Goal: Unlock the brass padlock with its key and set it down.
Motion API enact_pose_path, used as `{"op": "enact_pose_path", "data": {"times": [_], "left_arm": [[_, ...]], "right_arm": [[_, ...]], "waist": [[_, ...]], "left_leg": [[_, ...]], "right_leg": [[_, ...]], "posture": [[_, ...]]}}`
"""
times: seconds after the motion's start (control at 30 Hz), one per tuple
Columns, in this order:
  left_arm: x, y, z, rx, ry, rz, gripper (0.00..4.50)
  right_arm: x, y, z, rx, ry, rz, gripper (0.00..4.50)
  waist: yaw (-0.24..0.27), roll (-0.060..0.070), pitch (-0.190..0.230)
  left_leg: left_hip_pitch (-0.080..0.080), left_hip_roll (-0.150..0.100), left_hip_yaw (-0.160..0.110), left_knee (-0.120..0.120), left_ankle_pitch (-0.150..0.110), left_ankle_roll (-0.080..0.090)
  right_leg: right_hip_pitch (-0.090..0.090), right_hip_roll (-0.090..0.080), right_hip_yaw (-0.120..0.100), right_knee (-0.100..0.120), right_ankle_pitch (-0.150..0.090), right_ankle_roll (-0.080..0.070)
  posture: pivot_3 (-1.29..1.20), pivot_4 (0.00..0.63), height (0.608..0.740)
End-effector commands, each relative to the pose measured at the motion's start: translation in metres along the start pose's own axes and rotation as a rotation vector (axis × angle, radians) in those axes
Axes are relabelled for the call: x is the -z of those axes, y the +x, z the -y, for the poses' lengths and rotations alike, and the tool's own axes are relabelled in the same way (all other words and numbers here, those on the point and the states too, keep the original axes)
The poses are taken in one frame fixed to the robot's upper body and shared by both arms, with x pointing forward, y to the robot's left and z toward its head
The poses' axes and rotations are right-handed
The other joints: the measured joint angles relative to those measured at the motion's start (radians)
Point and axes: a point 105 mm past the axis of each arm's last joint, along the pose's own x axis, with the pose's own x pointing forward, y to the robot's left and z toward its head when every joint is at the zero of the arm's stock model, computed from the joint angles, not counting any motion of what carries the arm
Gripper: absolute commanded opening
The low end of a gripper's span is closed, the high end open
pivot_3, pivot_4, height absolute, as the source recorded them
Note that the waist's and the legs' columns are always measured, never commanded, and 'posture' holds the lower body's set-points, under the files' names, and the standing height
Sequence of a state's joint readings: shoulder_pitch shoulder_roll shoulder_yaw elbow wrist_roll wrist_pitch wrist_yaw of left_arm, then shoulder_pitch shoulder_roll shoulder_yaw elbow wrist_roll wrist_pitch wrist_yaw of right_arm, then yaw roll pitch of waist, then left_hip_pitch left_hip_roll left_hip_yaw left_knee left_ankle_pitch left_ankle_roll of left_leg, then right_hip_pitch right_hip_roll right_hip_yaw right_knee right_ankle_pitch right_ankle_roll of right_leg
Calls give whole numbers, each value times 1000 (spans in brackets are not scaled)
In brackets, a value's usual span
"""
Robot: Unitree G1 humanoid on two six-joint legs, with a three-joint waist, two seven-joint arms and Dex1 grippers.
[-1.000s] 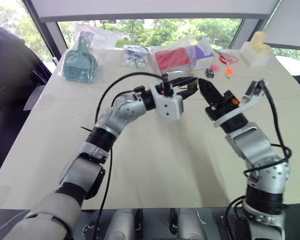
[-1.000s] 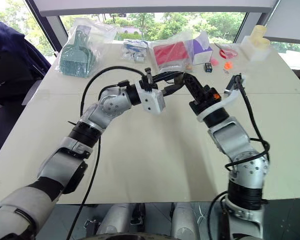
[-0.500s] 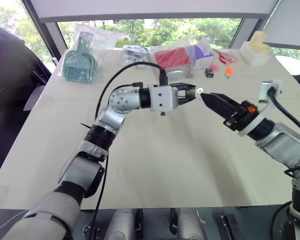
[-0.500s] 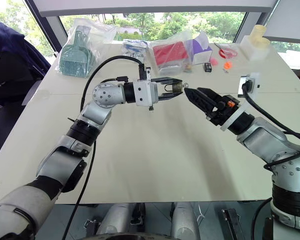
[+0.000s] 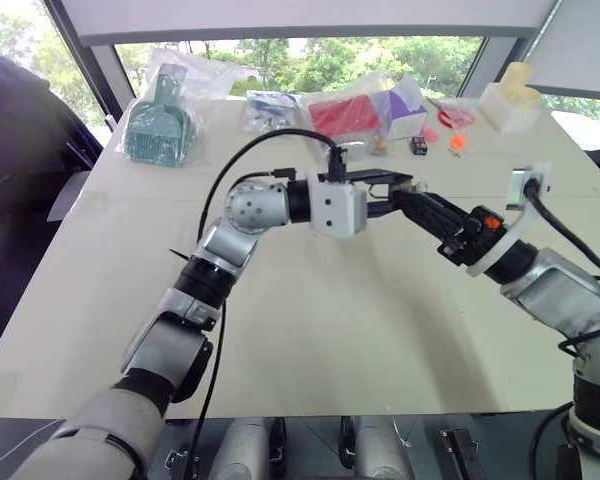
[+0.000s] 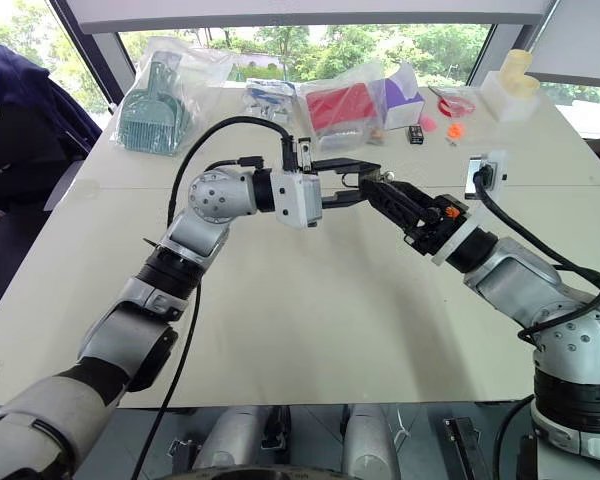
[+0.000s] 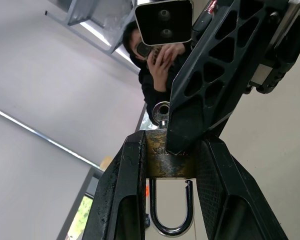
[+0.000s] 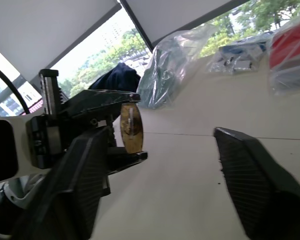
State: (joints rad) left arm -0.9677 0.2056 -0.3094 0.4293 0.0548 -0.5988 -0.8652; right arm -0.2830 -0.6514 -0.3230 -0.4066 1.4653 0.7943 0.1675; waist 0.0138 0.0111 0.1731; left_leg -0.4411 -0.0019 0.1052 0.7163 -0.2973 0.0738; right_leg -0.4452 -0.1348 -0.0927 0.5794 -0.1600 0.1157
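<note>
The left end effector (image 7: 172, 200) is clamped on the brass padlock (image 7: 171, 162), held up above the surface (image 5: 310, 330), with the key (image 7: 161, 113) in its top and the right end effector's (image 8: 160, 165) fingers apart beside it — tiny, rigid, slick metal, best pinched at the key's head.

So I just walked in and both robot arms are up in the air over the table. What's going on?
The left gripper is clamped on a tiny brass padlock, held up above the table. The shackle looks open, and the key sticks out of the lock's body. The right gripper, fingers apart, has come up against the lock at the key end, apparently to take over the lock. Nothing has been set down.
</note>
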Motion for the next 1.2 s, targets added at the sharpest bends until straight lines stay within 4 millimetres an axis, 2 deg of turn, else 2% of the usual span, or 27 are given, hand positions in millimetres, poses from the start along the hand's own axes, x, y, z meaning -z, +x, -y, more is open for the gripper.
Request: {"op": "enact_pose_path", "data": {"times": [0.03,0.07,0.13,0.4,0.43,0.5,0.53,0.67,0.93,1.2], "left_arm": [[-16,4,-9,-28,49,64,775],[-16,4,-9,-28,51,65,775],[-16,4,-9,-28,51,66,775],[-14,4,-5,-1,59,56,775],[-12,3,-3,13,53,48,1801],[-9,1,1,45,42,29,2341],[-6,0,3,62,38,18,2804],[3,-6,1,53,-44,-22,4144],[33,-36,-18,-43,-343,-142,4144],[39,-35,-18,-68,-386,-154,4144]], "right_arm": [[-8,-1,-2,-3,2,36,1582],[-8,-1,-2,-3,3,35,949],[-7,-1,-2,-5,3,29,57],[6,4,-5,-10,-8,-26,14],[6,4,-4,-8,-10,-27,0],[5,5,-3,1,-17,-25,0],[5,5,-1,7,-20,-24,0],[3,5,2,24,-29,-17,0],[4,3,5,48,-28,-2,0],[6,8,2,31,-22,-1,0]], "waist": [[0,0,0],[0,0,0],[1,0,0],[0,0,0],[0,0,0],[0,0,0],[1,0,0],[0,0,0],[-1,0,0],[0,0,0]], "left_leg": [[0,0,0,0,0,0],[0,0,0,0,0,0],[0,0,0,0,0,0],[0,0,0,0,0,0],[0,0,0,0,0,0],[0,0,0,0,0,0],[0,0,0,0,0,0],[0,0,0,0,0,0],[0,0,0,0,0,0],[0,-1,-1,0,0,0]], "right_leg": [[0,0,0,0,0,0],[0,0,0,0,0,0],[0,0,0,0,0,0],[0,0,0,0,0,0],[0,0,0,0,0,0],[0,0,0,0,0,0],[0,0,0,0,0,0],[0,0,0,0,0,0],[0,1,0,0,0,0],[1,0,0,0,0,0]], "posture": [[0,150,735],[0,150,735],[0,150,735],[0,150,735],[0,150,735],[0,150,735],[0,150,735],[0,150,735],[0,150,735],[0,150,735]]}}
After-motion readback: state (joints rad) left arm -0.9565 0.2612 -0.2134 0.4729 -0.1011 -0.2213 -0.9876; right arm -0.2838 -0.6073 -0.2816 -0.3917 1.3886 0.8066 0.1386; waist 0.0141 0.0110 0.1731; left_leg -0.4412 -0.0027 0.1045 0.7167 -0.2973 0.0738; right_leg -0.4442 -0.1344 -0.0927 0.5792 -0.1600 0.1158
